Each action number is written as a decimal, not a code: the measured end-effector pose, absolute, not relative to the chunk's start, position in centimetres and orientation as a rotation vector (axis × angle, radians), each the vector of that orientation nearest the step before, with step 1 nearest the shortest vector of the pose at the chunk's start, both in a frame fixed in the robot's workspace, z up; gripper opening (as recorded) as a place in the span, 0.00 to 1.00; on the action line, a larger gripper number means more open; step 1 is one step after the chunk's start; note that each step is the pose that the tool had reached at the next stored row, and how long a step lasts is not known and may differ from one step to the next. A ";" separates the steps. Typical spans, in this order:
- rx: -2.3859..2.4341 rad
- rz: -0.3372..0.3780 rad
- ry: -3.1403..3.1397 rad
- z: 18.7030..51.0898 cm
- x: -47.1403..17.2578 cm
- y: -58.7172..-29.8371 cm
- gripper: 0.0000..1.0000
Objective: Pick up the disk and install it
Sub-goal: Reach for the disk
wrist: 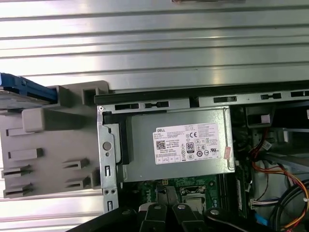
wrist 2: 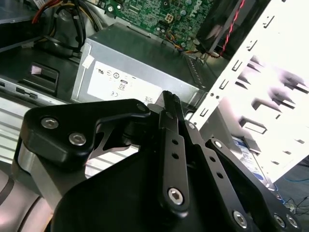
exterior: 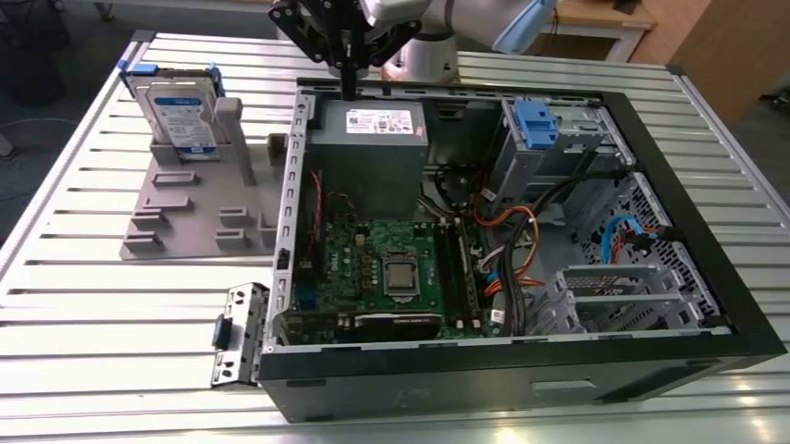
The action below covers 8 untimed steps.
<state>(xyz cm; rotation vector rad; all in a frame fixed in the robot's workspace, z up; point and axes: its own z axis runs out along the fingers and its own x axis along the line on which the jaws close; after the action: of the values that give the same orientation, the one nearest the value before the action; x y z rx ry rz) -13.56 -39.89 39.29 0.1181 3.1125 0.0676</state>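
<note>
The disk point(exterior: 183, 109), silver with a white-and-blue label and blue side rails, stands upright in a slot of the grey plastic stand point(exterior: 185, 215) at the exterior view's left. In the first wrist view its blue rail point(wrist: 25, 87) peeks over the stand point(wrist: 48, 145). My gripper point(exterior: 350, 90) hangs above the far edge of the open computer case, over the grey metal box point(exterior: 366, 148), to the right of the disk and apart from it. In the second wrist view the black fingers point(wrist 2: 170, 108) lie pressed together, shut on nothing.
The open computer case point(exterior: 691, 277) lies on a slatted metal table point(exterior: 111, 314), with a green motherboard point(exterior: 383, 268), cables and a blue-latched drive bay point(exterior: 541, 125) inside. A loose metal bracket point(exterior: 237, 333) lies by the case's near-left corner. The robot base point(exterior: 420, 55) stands behind.
</note>
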 end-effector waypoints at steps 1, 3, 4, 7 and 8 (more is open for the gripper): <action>0.118 0.068 3.112 39.3 -13.7 -39.9 0.10; 0.118 0.068 3.112 39.3 -13.9 -39.9 0.10; 0.118 0.067 3.113 39.3 -14.0 -39.9 0.10; 0.118 0.067 3.113 39.3 -14.3 -39.9 0.10; 0.118 0.068 3.112 39.3 -14.4 -39.9 0.10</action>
<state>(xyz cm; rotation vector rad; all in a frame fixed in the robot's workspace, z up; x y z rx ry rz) -14.41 -39.89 39.27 0.1180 3.1125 0.0676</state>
